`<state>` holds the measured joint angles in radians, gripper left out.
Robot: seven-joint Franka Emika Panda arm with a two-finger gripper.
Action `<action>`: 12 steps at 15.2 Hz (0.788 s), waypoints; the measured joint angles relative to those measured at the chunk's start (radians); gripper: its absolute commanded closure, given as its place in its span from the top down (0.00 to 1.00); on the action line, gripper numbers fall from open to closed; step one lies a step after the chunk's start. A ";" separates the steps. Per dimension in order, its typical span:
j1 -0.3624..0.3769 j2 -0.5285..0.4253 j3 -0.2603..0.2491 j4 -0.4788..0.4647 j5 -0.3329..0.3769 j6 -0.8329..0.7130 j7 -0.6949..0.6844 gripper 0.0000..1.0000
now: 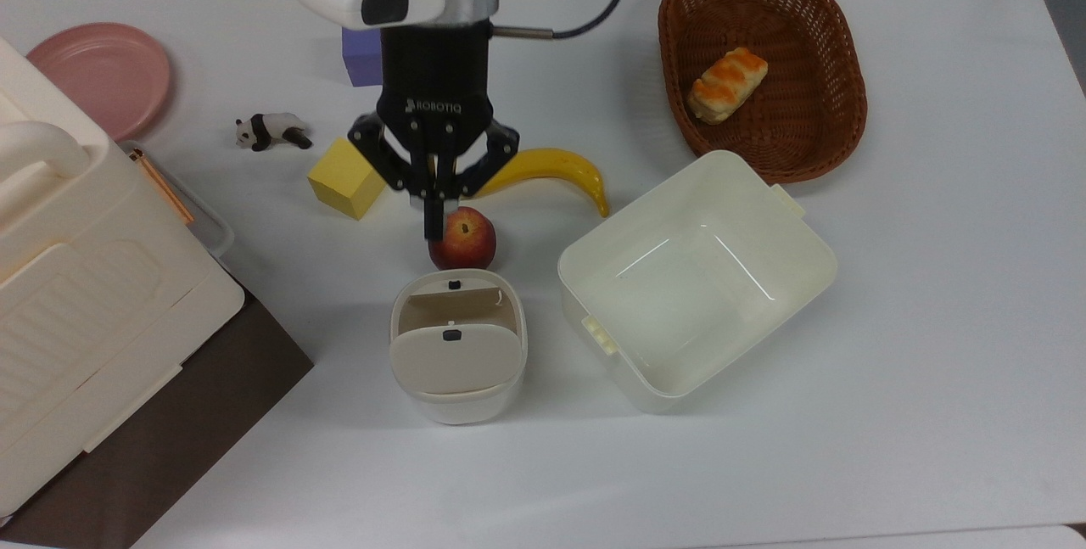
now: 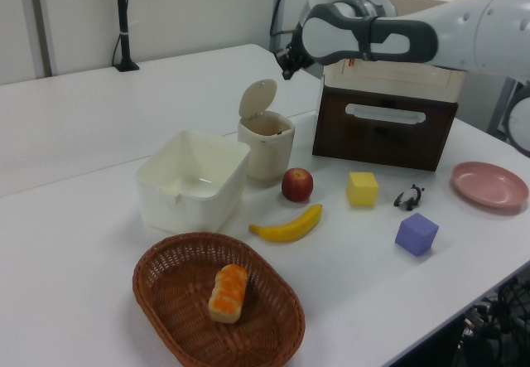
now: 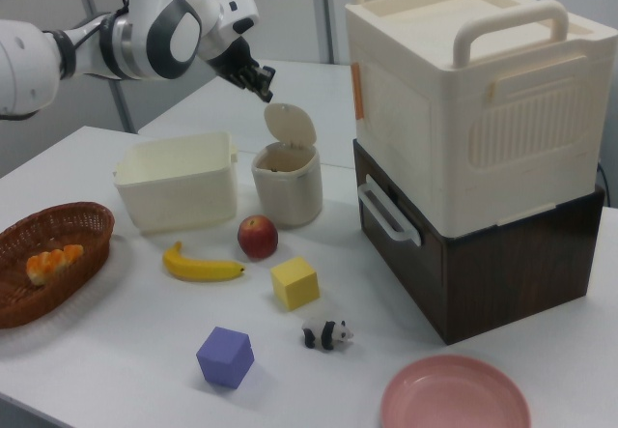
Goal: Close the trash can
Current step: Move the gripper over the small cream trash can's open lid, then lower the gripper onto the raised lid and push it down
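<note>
**Open bin lid waits for a light push from above**

The trash can stands on the white bench, just beside the apple and near the larger lidless tub on the top view's right. Its lid is tipped up on the hinge, nearly upright in the right view, leaving the mouth open.

The gripper hangs well above the bench, over the apple in the top view, and near the raised lid's top edge in the right view. Its fingers are drawn together to a narrow point and hold nothing.

The bin looks like thin, stiff, smooth plastic, and it seems empty, so it is probably light and could slide or tip under a sideways shove. No grasp seems needed: the likely best contact is the lid's upper edge or its back face, far from the hinge, pressed forward and then down so the force ends up going into the bench. A latch by the small dark button may want a firm final press.
</note>
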<state>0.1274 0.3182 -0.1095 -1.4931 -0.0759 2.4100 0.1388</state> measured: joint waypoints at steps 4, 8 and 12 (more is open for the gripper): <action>0.000 0.110 0.000 0.087 -0.050 0.172 0.000 0.00; -0.001 0.175 -0.001 0.131 -0.054 0.281 -0.002 0.00; -0.001 0.219 -0.003 0.152 -0.090 0.300 -0.004 0.00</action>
<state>0.1260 0.5376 -0.1121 -1.3411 -0.1664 2.7103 0.1349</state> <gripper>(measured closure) 0.991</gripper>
